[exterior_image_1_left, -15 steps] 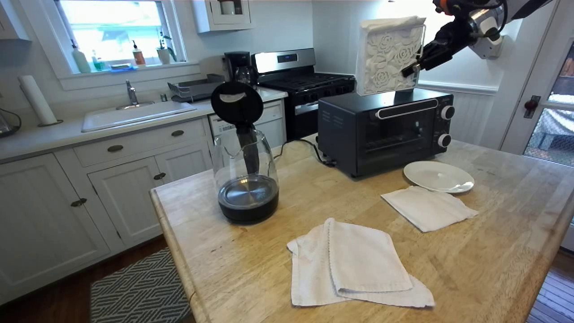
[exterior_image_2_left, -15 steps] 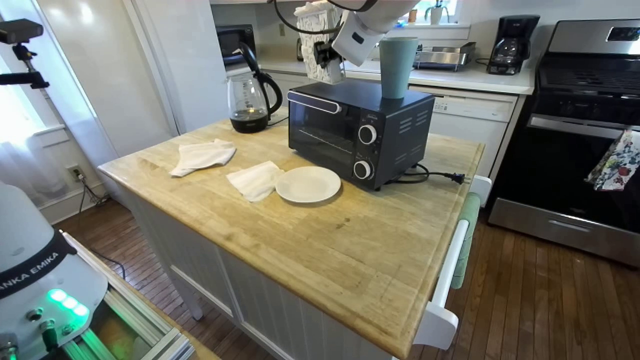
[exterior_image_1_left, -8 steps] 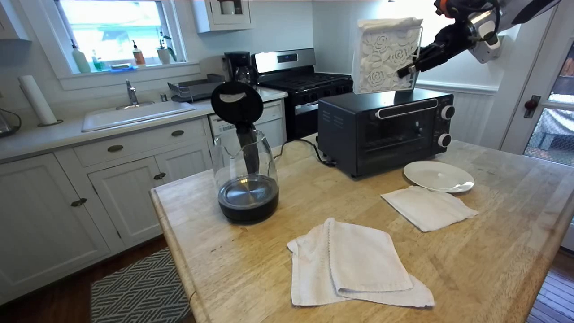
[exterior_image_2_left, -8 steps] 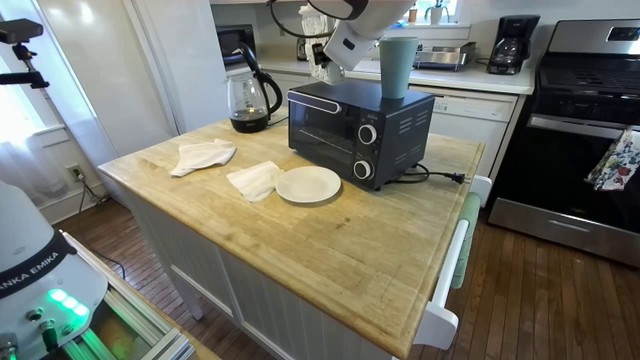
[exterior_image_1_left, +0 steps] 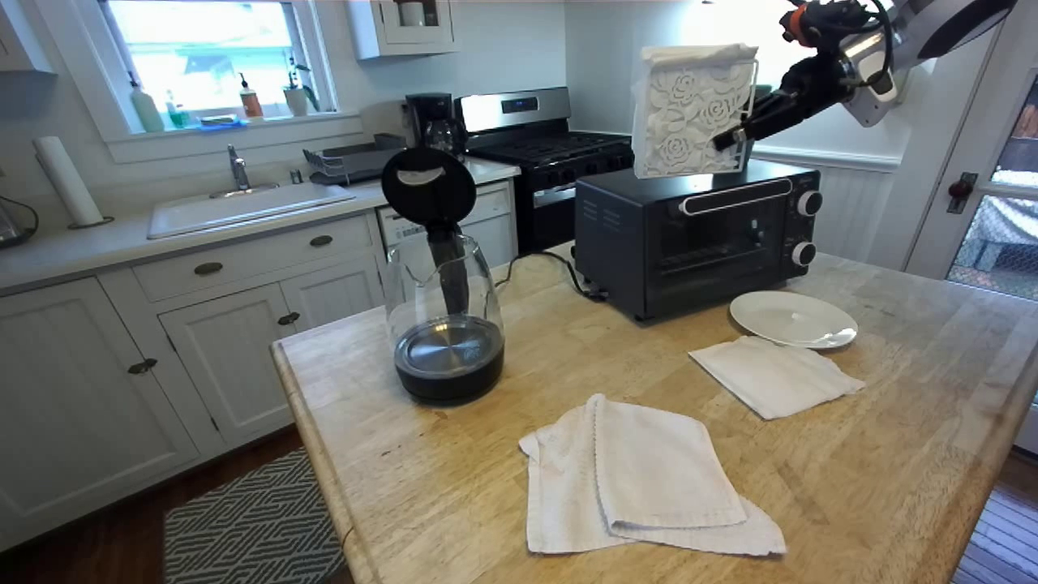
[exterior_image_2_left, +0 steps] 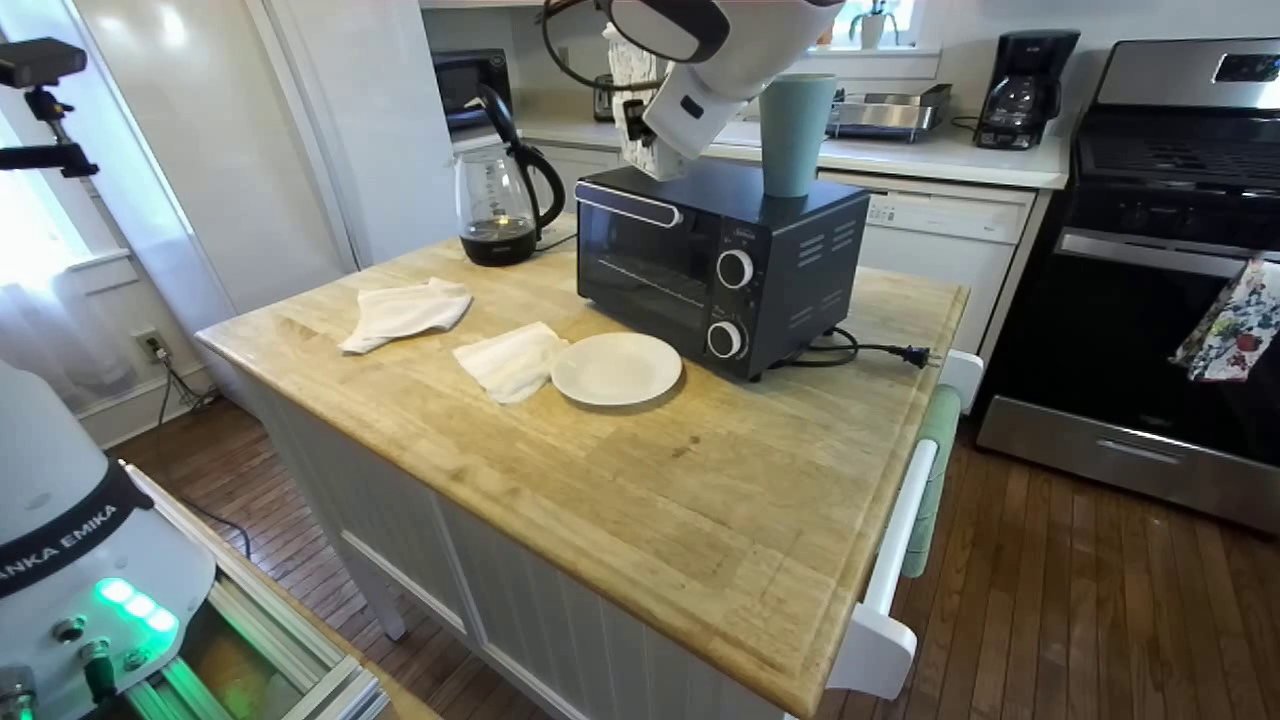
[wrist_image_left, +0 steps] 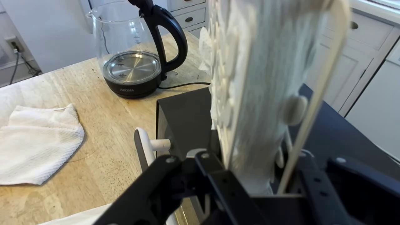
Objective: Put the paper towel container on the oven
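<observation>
Paper towel container [exterior_image_1_left: 691, 111] is over the oven [exterior_image_1_left: 696, 238], one side clamped in the hand [wrist_image_left: 257, 156].

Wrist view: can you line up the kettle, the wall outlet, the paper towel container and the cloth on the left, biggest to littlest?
Paper towel container, looking big because it's near
Kettle
Cloth
Wall outlet
All but the outlet run past the picture's edge.

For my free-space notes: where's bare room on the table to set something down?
Bare table: a wide stretch between the plate, the oven and the green towel; a smaller patch between the kettle, oven and folded cloth. Crowded: the oven's top, with a cup there and the paper towel container held over it; also where plate and second cloth meet.
</observation>
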`<state>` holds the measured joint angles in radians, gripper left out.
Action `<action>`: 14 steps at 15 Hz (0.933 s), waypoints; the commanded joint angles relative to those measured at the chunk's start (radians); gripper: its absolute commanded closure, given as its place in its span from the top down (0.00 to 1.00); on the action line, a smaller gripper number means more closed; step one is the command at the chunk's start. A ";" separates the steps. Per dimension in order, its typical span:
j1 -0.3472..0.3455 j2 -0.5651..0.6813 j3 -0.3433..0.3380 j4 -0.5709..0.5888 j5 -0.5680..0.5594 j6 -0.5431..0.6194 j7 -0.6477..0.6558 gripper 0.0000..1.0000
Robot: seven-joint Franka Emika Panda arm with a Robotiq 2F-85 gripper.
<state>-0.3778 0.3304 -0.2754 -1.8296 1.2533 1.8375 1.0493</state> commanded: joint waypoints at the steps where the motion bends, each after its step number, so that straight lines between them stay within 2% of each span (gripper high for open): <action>1: 0.014 0.009 -0.009 0.012 0.034 0.021 0.034 0.16; 2: 0.013 0.012 -0.008 0.013 0.036 0.022 0.035 0.16; 3: 0.013 0.015 -0.009 0.014 0.035 0.026 0.038 0.34; 5: 0.013 0.020 -0.009 0.015 0.033 0.030 0.042 0.60; 6: 0.013 0.021 -0.009 0.016 0.033 0.030 0.044 0.64; 7: 0.012 0.021 -0.009 0.018 0.034 0.027 0.047 0.74; 8: 0.011 0.019 -0.009 0.019 0.035 0.026 0.048 0.77; 9: 0.010 0.019 -0.008 0.021 0.038 0.025 0.047 0.91; 10: 0.010 0.014 -0.009 0.019 0.038 0.024 0.048 0.98; 14: 0.014 -0.009 -0.012 0.001 0.041 0.031 0.048 1.00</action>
<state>-0.3764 0.3464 -0.2757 -1.8161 1.2703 1.8530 1.0728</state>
